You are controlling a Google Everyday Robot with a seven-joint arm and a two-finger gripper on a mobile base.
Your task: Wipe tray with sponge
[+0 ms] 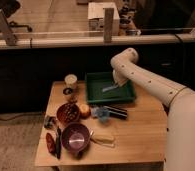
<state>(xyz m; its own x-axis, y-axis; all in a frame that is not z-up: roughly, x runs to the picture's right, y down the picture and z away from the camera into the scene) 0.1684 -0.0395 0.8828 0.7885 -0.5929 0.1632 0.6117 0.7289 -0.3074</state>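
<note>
The green tray (126,95) stands at the back of the wooden table, right of centre. The light-blue sponge (109,89) is held above the tray's floor near its middle. My gripper (114,84) reaches down over the tray from the white arm, whose elbow is above the tray's far right. It is shut on the sponge and holds it above the tray floor. The wrist hides the sponge's far end.
A white cup (71,80) stands left of the tray. In front of the tray lie a roundish blue item on a black bar (103,113), an orange fruit (84,109), a brown bowl (67,114), a purple bowl (75,136) and a yellowish item (104,140).
</note>
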